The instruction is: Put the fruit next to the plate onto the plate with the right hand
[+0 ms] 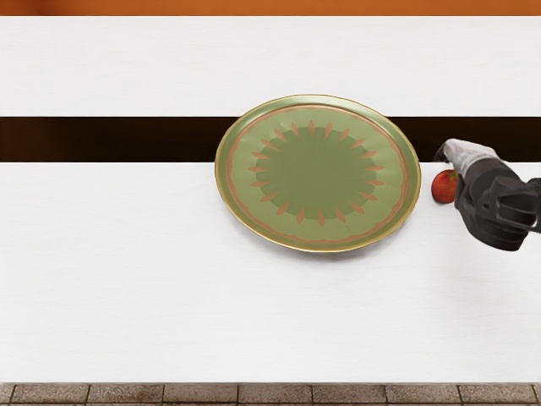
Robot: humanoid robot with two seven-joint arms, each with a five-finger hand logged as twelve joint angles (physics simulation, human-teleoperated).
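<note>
**A:** Start on the plate's near side. Anything there?

**B:** Only bare white table point(127, 288), with a strip of tiled floor point(254, 394) showing below its edge. No obstacles.

**A:** The plate itself?

**B:** Green plate point(221, 173) with a raised gold rim, nothing on it. The task is not yet done.

**A:** Fruit position?

**B:** The small red fruit point(443, 186) sits on the table just beside the plate's right rim, with a narrow strip of table between them. The right hand point(494, 199) comes in from the right and lies against the side of the fruit away from the plate, covering part of it. I cannot tell whether it grips the fruit or only rests alongside, because the hand's own bulk hides the contact.

**A:** Failure modes, as you judge them?

**B:** Three.
1. The fruit is round. A partial hold could squeeze it out, so it rolls toward the plate or off to the right of it.
2. If the lift is too low, the fruit or the hand catches the raised rim and shoves the plate.
3. If it is let go too high, the fruit may roll across the shallow well and back over the rim.

**A:** Beyond the plate?

**B:** A dark band point(101, 139) crosses the table and passes under the plate's far half. I cannot tell whether it is a stripe or a gap. If it is a gap, a loose fruit could drop into it. The left arm does not show.
</note>
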